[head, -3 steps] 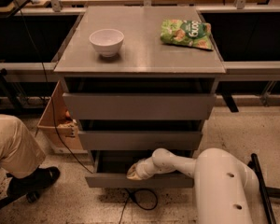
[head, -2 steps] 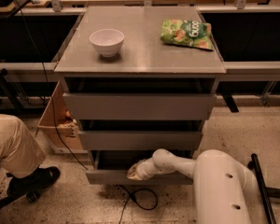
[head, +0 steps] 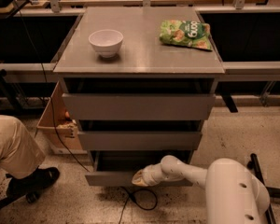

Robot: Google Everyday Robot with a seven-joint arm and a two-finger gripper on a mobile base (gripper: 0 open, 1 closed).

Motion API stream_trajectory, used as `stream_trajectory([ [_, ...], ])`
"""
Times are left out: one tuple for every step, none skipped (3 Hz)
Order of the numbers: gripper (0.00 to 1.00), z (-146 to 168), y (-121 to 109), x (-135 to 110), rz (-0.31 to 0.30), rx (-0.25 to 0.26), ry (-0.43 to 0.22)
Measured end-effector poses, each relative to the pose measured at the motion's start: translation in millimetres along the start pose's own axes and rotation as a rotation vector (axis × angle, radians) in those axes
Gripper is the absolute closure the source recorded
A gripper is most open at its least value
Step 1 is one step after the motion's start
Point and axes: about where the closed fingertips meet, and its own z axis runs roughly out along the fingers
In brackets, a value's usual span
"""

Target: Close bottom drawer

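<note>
Gripper [head: 141, 177]: low, against the front of the bottom drawer [head: 109, 178]; whether wide or narrow cannot be told. Change over the last second: drawer barely further in, still projecting, so the push appears unfinished. Drawer: flat, matte grey metal, handle-less, shallow rectangular tray.
</note>
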Motion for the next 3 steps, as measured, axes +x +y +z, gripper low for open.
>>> stream_trajectory([
  [1.00, -19, 16, 14, 0.057, 0.025, -0.030],
  [1.00, -23, 18, 19, 0.067, 0.029, -0.030],
  [1.00, -13, 36, 19, 0.123, 0.036, -0.103],
])
